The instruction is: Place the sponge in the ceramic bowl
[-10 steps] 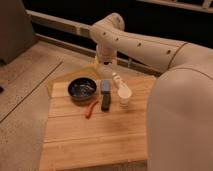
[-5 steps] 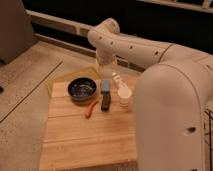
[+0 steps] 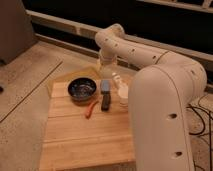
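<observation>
Just below the released, empty claw lay the sponge, outside the bowl beside it; it looked soft and light, so pinching across its narrow middle seemed right.

From my seat, the gripper is only a pale blur at the far edge of the wooden table, just behind the sponge. The arm bulks large in front, runs off the bottom edge, and covers the table's right side and part of the white cup. The thin orange-red thing is too small for me to name.
</observation>
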Robot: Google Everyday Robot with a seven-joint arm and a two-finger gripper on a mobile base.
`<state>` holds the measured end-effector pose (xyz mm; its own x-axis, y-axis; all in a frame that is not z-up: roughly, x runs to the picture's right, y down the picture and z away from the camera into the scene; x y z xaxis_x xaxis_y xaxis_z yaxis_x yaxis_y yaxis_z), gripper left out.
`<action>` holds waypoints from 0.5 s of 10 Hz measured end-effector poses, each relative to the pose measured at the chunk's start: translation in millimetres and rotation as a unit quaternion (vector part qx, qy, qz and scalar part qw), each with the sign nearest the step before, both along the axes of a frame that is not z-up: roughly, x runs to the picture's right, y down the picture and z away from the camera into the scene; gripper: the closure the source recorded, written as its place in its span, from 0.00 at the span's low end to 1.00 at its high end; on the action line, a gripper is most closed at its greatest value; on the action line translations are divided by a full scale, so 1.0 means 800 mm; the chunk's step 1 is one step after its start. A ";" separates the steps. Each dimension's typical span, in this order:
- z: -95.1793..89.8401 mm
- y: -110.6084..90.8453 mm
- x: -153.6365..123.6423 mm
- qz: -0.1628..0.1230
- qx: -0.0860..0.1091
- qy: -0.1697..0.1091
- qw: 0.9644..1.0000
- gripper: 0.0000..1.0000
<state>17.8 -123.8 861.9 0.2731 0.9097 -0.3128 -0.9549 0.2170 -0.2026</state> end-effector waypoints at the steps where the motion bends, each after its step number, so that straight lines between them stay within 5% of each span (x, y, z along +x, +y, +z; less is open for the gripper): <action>1: 0.013 0.007 0.008 0.016 -0.009 -0.006 1.000 0.35; 3: 0.036 0.024 0.027 0.028 -0.033 -0.007 0.999 0.35; 5: 0.055 0.038 0.032 0.011 -0.057 -0.008 0.998 0.35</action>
